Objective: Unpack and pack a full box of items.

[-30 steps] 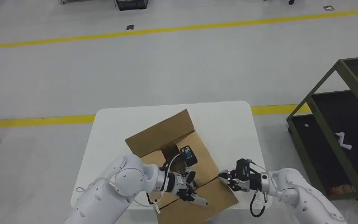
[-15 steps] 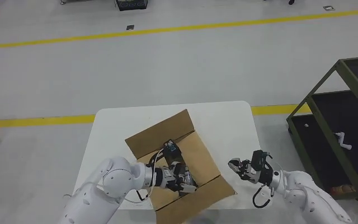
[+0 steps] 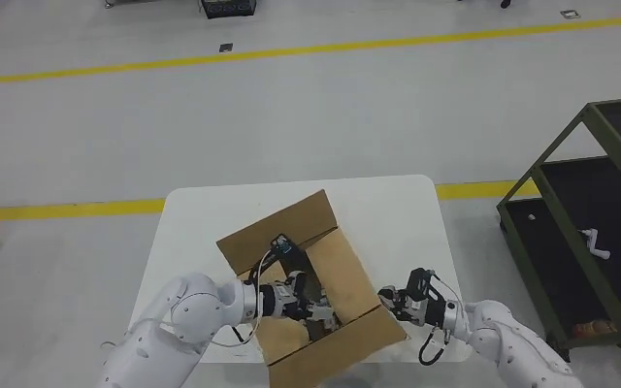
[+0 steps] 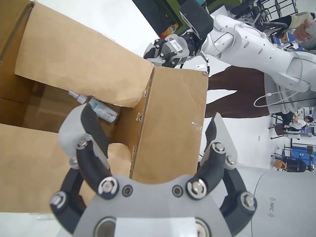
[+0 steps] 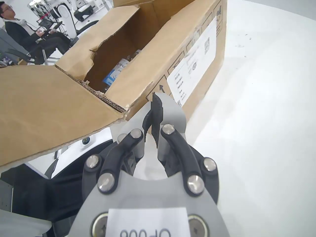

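1. The cardboard box stands on the white table with its flaps open.
2. Left gripper — fingers spread apart, holding nothing — is at the box's near wall, with both fingers over the opening.
3. Right gripper — fingers pressed together, empty — is at the box's near corner, beside the wall bearing a white label. Contact cannot be told.
4. A bottle lies on its side inside the box.

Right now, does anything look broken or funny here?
Yes. The cardboard box has a damaged flap: its edge is ripped and ragged near the corner. Inside the box, a bottle lies on its side.
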You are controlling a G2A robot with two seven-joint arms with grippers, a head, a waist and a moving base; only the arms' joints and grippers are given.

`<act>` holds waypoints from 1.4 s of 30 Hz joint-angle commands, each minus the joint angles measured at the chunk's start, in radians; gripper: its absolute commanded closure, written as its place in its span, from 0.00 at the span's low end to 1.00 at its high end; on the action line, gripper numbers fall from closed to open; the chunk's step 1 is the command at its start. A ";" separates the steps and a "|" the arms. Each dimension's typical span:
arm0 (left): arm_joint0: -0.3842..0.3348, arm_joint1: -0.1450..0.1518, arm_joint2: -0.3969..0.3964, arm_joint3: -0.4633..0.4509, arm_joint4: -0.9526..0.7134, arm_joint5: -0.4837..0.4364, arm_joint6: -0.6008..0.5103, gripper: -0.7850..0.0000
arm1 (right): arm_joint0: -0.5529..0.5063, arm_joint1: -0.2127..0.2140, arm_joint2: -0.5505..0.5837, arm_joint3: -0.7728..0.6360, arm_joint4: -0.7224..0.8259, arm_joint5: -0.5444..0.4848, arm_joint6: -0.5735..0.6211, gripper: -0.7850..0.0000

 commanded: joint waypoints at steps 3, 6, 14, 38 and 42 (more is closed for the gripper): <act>0.009 0.003 -0.017 0.001 0.001 0.010 0.016 0.00 | 0.028 -0.018 -0.045 0.018 -0.010 -0.026 -0.009 1.00; 0.019 0.007 -0.036 0.000 0.003 0.026 0.029 0.00 | 0.046 -0.032 -0.079 0.028 -0.025 -0.039 -0.013 1.00; 0.077 0.019 -0.122 0.007 0.046 0.160 0.100 0.00 | 0.088 -0.064 -0.139 0.061 -0.050 -0.042 -0.032 1.00; 0.125 0.012 0.032 -0.030 0.694 0.420 0.117 0.00 | -0.011 -0.003 0.133 -0.093 -0.142 0.041 -0.077 1.00; 0.125 0.012 0.032 -0.030 0.694 0.420 0.117 0.00 | -0.008 -0.002 0.149 -0.085 -0.140 0.011 -0.091 1.00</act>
